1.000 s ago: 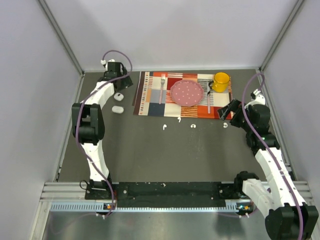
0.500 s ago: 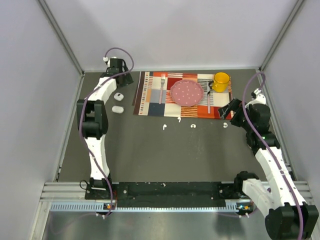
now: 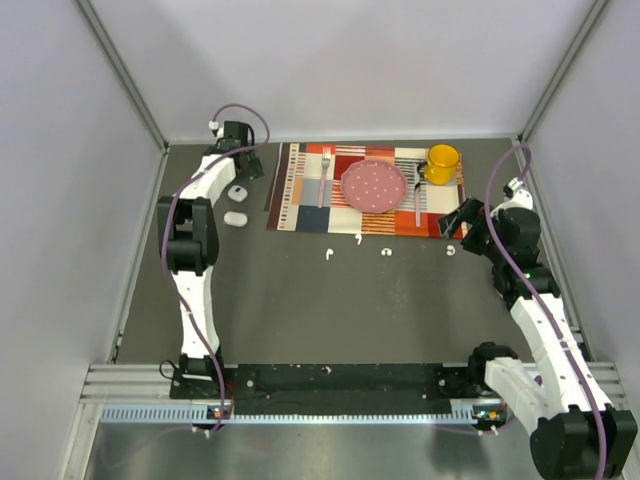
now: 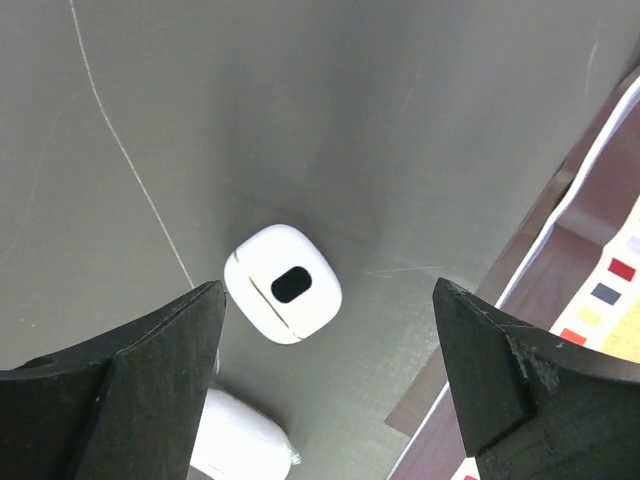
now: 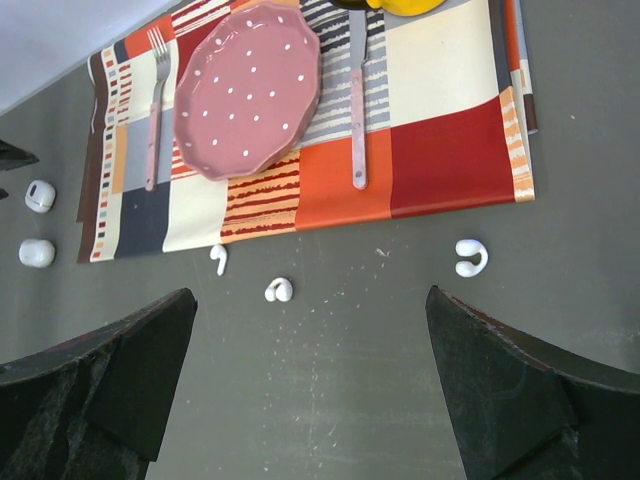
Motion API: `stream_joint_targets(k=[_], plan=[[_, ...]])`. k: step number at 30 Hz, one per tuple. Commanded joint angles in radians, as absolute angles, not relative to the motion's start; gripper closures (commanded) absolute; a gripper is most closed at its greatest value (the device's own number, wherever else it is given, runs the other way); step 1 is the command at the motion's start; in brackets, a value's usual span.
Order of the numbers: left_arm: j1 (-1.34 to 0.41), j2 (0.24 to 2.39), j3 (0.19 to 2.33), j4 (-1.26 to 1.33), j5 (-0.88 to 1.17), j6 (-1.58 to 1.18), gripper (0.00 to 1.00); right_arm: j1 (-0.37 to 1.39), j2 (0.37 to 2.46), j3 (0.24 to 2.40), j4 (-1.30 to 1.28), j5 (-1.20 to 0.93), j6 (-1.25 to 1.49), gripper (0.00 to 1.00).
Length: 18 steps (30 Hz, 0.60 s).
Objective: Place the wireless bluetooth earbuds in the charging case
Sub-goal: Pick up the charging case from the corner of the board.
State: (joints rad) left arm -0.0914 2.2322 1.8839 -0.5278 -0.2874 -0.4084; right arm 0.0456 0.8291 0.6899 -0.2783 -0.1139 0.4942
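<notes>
Over the last second the left arm has straightened along the left side of the top view. Its elbow has drawn in toward the upper left, while the left pincer [image 3: 241,163] has sunk slightly nearer the table. The right arm has not moved. The left pincer stands wide and holds nothing, and so does the right pincer [image 3: 455,218]. I judge that the left side is lining up over a case and not yet reaching, so no bud has been dealt with.

The small white plastic earbuds [image 3: 386,252] lie loose on the dark grey table [image 3: 300,310], in a row just below the lower edge of the striped, checked cloth placemat [image 3: 300,195]. They are well apart from the two white pebble-shaped charging cases [image 3: 238,192] at upper left.

The left wrist view shows the upper case [image 4: 282,284] near centre frame between the black fingers, with a dark oval mark and a thin seam that the top view cannot resolve. It looks closed to me. The other case [image 4: 240,440] peeks in at the bottom edge. The right wrist view gives bud shapes: a stemmed bud [image 5: 219,259] and two curled ones. Only the top view shows a fourth bud [image 3: 330,256], at the left end of the row
</notes>
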Motion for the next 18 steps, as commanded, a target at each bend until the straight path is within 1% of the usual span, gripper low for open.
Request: stream_joint_targets(k=[1, 10, 18], plan=[[-0.089, 2.235, 1.901, -0.554, -0.339, -0.377, 0.10, 0.051, 0.821, 0.738, -0.268, -0.097, 0.495, 0.01], [-0.075, 2.261, 1.911, -0.552, -0.263, -0.408, 0.11, 0.052, 0.828, 0.738, -0.270, -0.097, 0.502, 0.01], [-0.054, 2.316, 1.982, -0.627, -0.233, -0.428, 0.12, 0.052, 0.847, 0.741, -0.273, -0.091, 0.500, 0.01]])
